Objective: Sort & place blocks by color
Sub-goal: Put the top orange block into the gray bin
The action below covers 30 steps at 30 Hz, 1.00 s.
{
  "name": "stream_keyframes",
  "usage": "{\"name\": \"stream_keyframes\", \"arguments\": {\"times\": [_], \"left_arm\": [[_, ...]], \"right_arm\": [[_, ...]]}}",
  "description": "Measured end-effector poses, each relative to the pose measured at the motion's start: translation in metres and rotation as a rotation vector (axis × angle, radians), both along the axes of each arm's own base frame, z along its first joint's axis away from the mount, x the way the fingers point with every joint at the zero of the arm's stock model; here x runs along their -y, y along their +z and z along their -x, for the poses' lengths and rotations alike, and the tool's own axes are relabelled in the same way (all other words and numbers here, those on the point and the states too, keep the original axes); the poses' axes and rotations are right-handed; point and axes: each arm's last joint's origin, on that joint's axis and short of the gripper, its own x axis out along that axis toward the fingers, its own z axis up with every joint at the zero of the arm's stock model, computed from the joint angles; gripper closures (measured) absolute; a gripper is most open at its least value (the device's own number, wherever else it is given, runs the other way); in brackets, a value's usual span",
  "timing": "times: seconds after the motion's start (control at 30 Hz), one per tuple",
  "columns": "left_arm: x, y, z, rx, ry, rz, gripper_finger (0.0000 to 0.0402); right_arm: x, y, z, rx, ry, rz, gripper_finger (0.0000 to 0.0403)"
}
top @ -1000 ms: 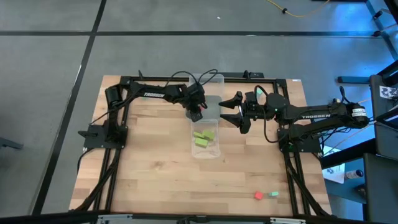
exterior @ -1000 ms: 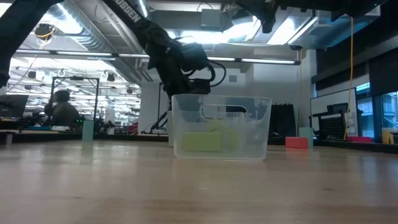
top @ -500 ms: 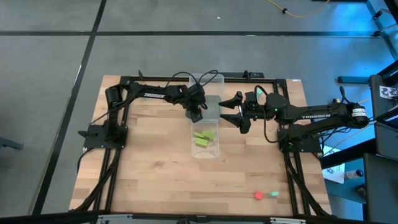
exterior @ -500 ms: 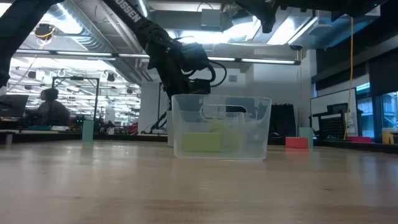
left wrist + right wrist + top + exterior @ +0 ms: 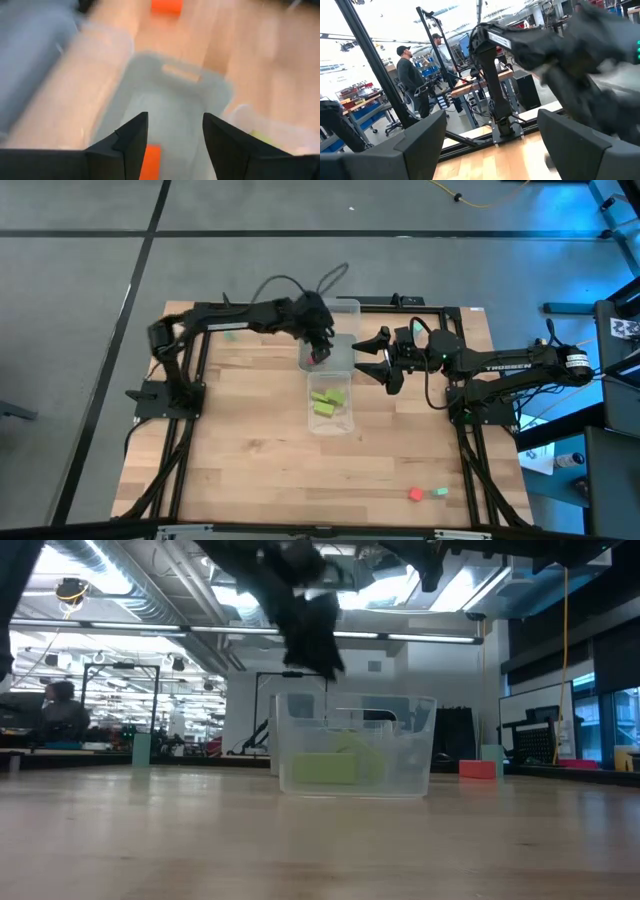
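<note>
Fingers of left gripper (image 5: 319,352) spread, empty, above grey middle tray (image 5: 341,308) w/ red block (image 5: 150,161) inside. Right gripper (image 5: 372,358) open too, empty, just beside.

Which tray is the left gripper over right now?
The grey middle tray, holding a red block, not the nearer one with the lime blocks. The left gripper hangs open above it.

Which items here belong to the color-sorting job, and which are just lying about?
Job items:
- lime blocks in the near clear tray
- red block in the grey middle tray, below the open left gripper
- loose red block and mint block at the table edge

Just there:
- people in the room
- right gripper, open, waiting beside the trays
</note>
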Motion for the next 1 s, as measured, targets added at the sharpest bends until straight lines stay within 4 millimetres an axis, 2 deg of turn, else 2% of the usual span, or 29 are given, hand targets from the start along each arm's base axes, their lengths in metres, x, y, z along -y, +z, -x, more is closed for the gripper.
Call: {"name": "stream_keyframes", "arguments": {"times": [0.2,0.27,0.37,0.47,0.53,0.7,0.83,1.0], "left_arm": [[0.033,0.066,0.039,0.252,-0.040,-0.070,0.0223],[0.045,0.081,0.055,0.378,-0.048,-0.094,0.0222],[0.064,0.090,0.084,0.563,-0.056,-0.126,0.0222],[0.083,0.089,0.112,0.748,-0.089,-0.167,0.0223],[0.093,0.081,0.129,0.840,-0.086,-0.165,0.0222],[0.108,0.058,0.162,0.930,-0.061,-0.127,0.0224],[0.115,0.044,0.175,0.921,-0.096,-0.150,0.0224],[0.117,0.042,0.178,0.927,-0.102,-0.144,0.0222]], "right_arm": [[0.000,0.000,0.000,0.000,0.000,0.005,0.0086],[0.000,0.000,0.000,0.000,-0.001,0.008,0.0086],[0.000,0.000,0.000,0.000,-0.002,0.008,0.0086],[0.000,0.001,0.000,0.008,-0.003,0.009,0.0086],[0.001,0.001,0.000,0.008,-0.021,0.006,0.0086],[0.001,0.001,0.000,0.008,-0.031,0.020,0.0086],[0.001,0.001,0.000,0.009,-0.034,0.046,0.0086],[0.001,0.001,0.000,0.010,-0.035,0.049,0.0086]]}}
